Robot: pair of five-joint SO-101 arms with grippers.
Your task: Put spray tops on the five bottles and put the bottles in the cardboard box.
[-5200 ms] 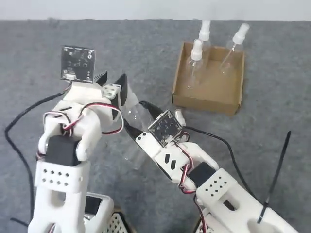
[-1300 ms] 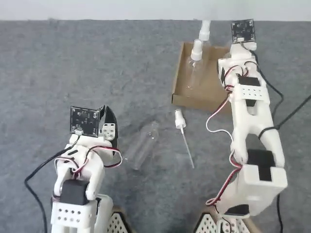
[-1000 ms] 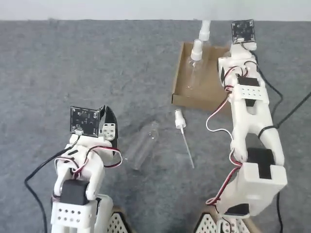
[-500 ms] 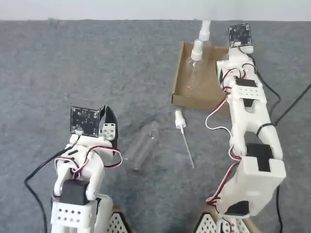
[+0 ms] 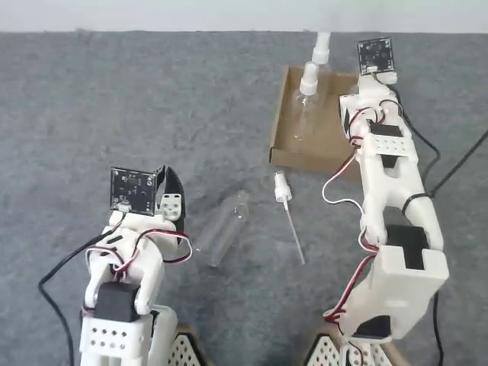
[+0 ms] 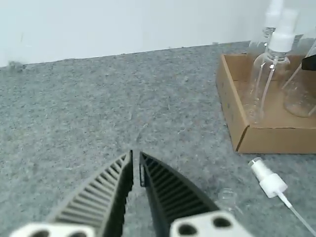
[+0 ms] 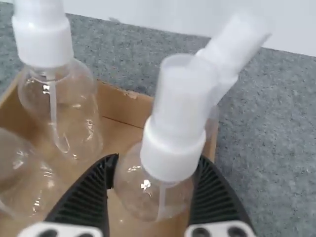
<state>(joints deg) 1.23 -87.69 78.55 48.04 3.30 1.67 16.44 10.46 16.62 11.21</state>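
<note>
The right jaws clasped one capped bottle (image 7: 170, 143) in the cardboard box (image 5: 305, 161), a grip the arm (image 5: 389, 168) hid in the high view; two more capped bottles (image 5: 308, 88) stood upper right. The left jaws were pinched together, empty. One uncapped bottle (image 5: 223, 229) and one spray top (image 5: 283, 188) lay mid-frame on the worktop (image 5: 114, 91).

Grey fibrous felt-like mat (image 5: 99, 99) spreads across work surface, near edge to far edge, left to right; mottled, fuzzy texture with loose fibres; plain white wall (image 5: 152, 14) along far side, meeting mat in straight line; light even, diffuse; shadows soft, faint.
</note>
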